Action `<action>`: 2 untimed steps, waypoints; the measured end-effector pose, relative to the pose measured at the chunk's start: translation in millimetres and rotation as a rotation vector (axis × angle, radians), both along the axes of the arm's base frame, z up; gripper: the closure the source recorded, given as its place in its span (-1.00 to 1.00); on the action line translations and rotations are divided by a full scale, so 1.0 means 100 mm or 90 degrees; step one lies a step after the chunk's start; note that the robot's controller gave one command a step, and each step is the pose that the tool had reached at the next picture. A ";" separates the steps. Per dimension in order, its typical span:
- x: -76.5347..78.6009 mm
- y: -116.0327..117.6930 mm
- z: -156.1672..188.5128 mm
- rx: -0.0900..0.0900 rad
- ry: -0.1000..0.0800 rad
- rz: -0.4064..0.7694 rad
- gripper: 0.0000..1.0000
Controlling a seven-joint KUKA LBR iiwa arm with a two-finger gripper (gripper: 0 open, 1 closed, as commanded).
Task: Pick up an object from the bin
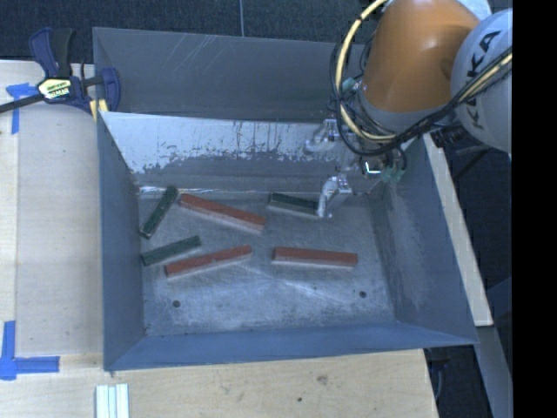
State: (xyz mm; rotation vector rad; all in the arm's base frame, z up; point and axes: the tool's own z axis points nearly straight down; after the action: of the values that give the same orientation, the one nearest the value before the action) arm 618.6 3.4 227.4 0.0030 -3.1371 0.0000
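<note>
My gripper hangs over the back right part of the bin, below the orange cover. Its two metal fingers stand apart, open, with nothing between them. The nearer fingertip is right at the right end of a short dark green bar that lies flat on the bin floor; I cannot tell whether it touches. A red-brown bar lies in front of that, toward the bin's middle right. Another red-brown bar lies slanted to the left of the green one.
Further left lie a third red-brown bar and two more dark green bars, spread apart on the floor. The bin's sloped back and right walls are close to the gripper.
</note>
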 end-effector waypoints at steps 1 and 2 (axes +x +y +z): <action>0.01 0.00 0.05 0.000 -0.005 0.000 -1.00; -0.14 -0.06 -0.50 0.000 -0.008 -0.006 -1.00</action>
State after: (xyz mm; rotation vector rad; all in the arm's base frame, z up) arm 604.9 -2.5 177.4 -0.0130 -3.1502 -0.0004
